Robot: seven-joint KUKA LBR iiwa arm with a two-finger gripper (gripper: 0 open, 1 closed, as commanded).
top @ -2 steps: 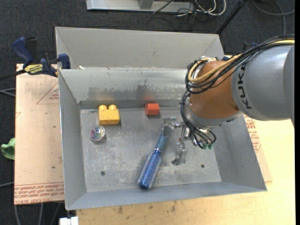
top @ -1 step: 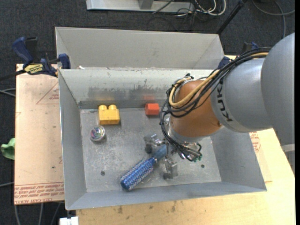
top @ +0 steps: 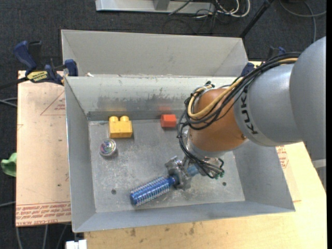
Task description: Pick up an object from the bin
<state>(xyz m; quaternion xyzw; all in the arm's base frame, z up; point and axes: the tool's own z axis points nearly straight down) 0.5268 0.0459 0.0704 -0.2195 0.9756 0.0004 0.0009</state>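
My gripper is low in the bin's front middle, under the arm's orange cover. It sits at the right end of a blue ribbed cylinder that looks like a brush or roller. The cylinder lies slanted on the floor, running down to the left. Its right end meets the gripper, and the contact is hidden by the metal parts. A small orange block lies by the back wall, just left of the cover.
A yellow two-stud brick rests at the back left. A small round silvery thing lies in front of it. The arm and its cover hang over the bin's right half.
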